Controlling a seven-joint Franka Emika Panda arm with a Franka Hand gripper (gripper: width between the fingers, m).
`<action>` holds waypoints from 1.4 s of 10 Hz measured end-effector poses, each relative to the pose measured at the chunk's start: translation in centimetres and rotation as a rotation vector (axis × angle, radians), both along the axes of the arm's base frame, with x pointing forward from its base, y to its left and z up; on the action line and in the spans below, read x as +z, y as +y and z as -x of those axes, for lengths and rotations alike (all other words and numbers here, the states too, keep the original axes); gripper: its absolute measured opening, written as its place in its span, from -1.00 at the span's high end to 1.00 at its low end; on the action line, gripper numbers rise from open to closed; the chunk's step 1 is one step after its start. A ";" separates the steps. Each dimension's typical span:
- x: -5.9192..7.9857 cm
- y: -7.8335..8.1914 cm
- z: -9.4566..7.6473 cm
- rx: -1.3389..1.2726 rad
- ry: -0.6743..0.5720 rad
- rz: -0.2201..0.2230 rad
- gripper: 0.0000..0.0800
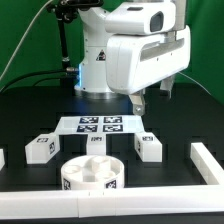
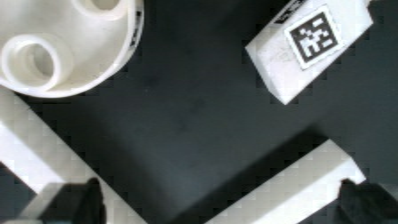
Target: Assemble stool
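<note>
The round white stool seat (image 1: 92,172) with its sockets lies near the front of the black table; in the wrist view the seat (image 2: 63,50) shows only in part. A white block leg (image 1: 148,146) with a square tag stands to the exterior view's right of the seat, and the wrist view shows that leg (image 2: 306,45) too. Another tagged leg (image 1: 40,147) stands to the seat's left, and a third leg (image 1: 97,142) sits behind it. My gripper (image 1: 140,103) hangs above the table, in front and to the right of the right leg. The gripper (image 2: 217,205) is open, with dark table and white wall strips in view between its fingertips (image 2: 71,200).
The marker board (image 1: 97,124) lies flat behind the legs. Low white wall pieces stand at the left (image 1: 2,158), at the right (image 1: 205,160) and along the front edge (image 1: 60,205). Two white wall strips (image 2: 302,170) (image 2: 32,140) cross below my fingers. A green backdrop stands behind.
</note>
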State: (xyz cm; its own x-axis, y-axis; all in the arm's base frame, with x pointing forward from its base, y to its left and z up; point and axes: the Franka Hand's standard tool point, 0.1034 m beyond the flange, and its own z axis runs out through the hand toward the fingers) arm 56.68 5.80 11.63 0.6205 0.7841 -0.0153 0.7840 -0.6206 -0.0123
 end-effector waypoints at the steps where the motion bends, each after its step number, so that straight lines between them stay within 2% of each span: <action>1: 0.0 0.0 0.0 0.000 0.000 0.000 -0.62; 7: -0.1 -0.4 0.0 -0.001 0.002 0.001 -0.62; 9: -1.8 -4.6 0.5 0.030 0.023 -0.001 -0.62; 12: -5.0 -6.8 0.3 0.023 0.018 -0.007 -0.62; 14: -4.9 -6.7 0.3 0.019 0.021 -0.007 -0.62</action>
State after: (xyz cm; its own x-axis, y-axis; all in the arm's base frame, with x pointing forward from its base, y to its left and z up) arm 56.34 -0.86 6.69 0.6048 0.7961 -0.0229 0.7954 -0.6052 -0.0333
